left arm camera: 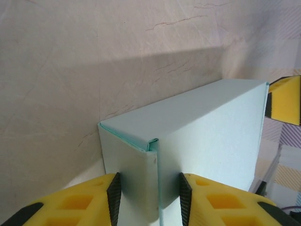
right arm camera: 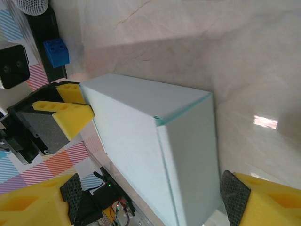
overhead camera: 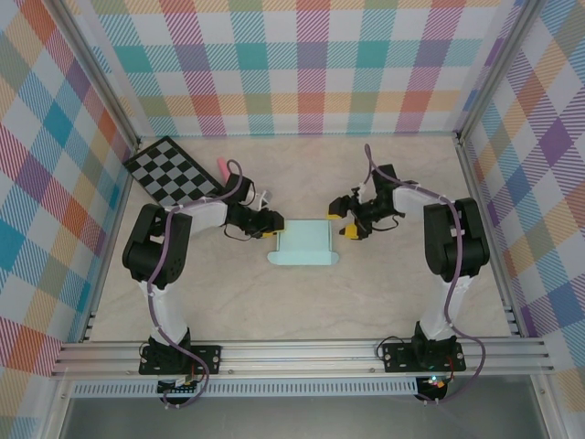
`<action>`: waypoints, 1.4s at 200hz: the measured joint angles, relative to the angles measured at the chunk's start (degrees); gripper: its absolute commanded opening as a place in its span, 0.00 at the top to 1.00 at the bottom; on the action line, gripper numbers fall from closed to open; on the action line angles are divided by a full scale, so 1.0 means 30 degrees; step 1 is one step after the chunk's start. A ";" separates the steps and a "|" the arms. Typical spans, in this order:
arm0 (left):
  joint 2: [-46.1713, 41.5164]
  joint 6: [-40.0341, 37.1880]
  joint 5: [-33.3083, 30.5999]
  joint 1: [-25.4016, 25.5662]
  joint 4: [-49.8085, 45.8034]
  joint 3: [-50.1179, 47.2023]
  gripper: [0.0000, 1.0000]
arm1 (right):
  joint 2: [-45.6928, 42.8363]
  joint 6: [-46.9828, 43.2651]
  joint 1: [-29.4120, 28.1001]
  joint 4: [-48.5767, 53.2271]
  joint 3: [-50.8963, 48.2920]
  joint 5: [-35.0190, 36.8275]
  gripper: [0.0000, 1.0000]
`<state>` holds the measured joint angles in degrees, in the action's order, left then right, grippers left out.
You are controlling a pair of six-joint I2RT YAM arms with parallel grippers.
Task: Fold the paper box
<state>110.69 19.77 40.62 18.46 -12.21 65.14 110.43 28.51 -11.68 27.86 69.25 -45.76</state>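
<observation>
My left gripper (left arm camera: 149,197) is drawn in narrow on the near corner of the paper box (left arm camera: 207,132). Its black pads (left arm camera: 114,195) are closing in on the card from both sides, but do not hold the box yet. The right gripper (right arm camera: 153,200) stands wide at the opposite end, its fingers spread to either side of the box (right arm camera: 141,127). One pad looks just beside the card and the other is apart from it.

From above, the box (overhead camera: 303,245) sits mid-table between the left gripper (overhead camera: 271,226) and the right gripper (overhead camera: 349,229).

I judge the folding mostly done. The walls are up and the top panel lies over them, so it already reads as a closed rectangular block. The seam at the corner by the left gripper gapes a little, and small tabs seem to stick out at the near corners in the top view. Pressing those home looks like what is left.

The checkerboard (overhead camera: 174,172) lies well apart at the far left.
</observation>
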 measured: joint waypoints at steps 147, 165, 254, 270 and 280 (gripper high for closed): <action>0.0758 0.0736 0.4131 -0.1064 0.4342 -0.1719 0.80 | 0.0291 -0.0393 0.0240 -0.2849 -0.1734 -0.1996 0.24; 0.0845 0.0903 0.4466 -0.1239 0.4612 -0.1821 0.81 | 0.0291 -0.0401 0.0240 -0.3002 -0.1770 -0.2004 0.24; 0.1443 0.1129 0.5588 -0.1719 0.5180 -0.1829 0.81 | 0.0284 -0.0911 0.0124 -0.2958 -0.1807 -0.2470 0.23; 0.1450 0.1129 0.5595 -0.1719 0.5166 -0.1829 0.81 | 0.0284 -0.0867 -0.0022 -0.2980 -0.1807 -0.2514 0.25; 0.1450 0.1129 0.5595 -0.1719 0.5166 -0.1829 0.81 | 0.0284 -0.0729 -0.0204 -0.2994 -0.1807 -0.2572 0.27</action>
<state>115.04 23.16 57.41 13.30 3.29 59.66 111.28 26.33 -12.29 18.87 63.83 -53.47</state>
